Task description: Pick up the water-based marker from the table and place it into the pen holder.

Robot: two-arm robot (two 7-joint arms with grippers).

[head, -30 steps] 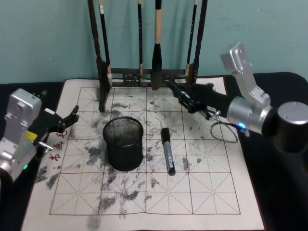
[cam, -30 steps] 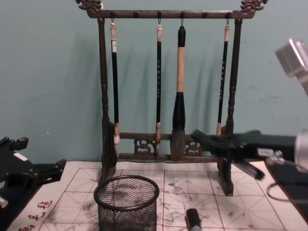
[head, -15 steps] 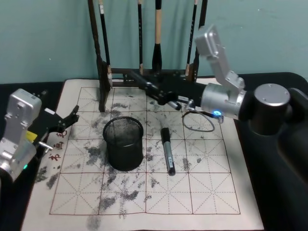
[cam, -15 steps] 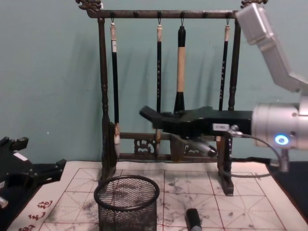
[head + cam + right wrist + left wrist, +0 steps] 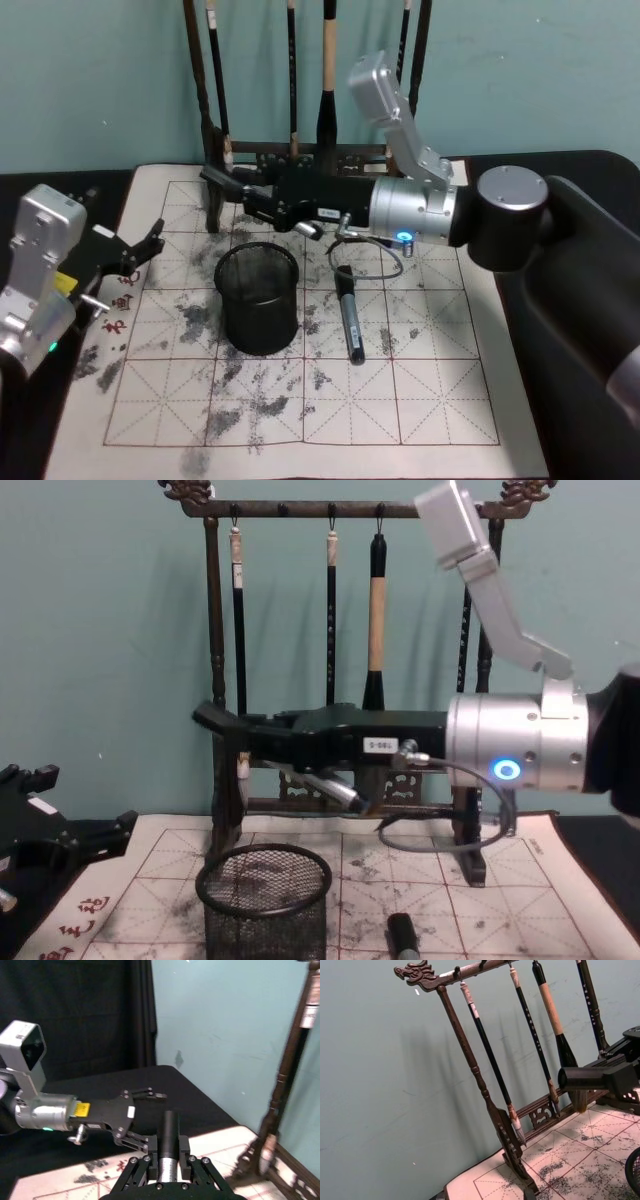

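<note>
Mostly below chest view's edge: the other marker (image 5: 402, 935), on the mat.

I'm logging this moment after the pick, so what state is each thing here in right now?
marker: in the air, gripped by the right gripper.
pen holder: upright, nothing in it.
right gripper: raised above the mat beyond the pen holder, holding the marker.
left gripper: open, parked at the mat's left edge.
brush rack: standing, four brushes hanging.
</note>
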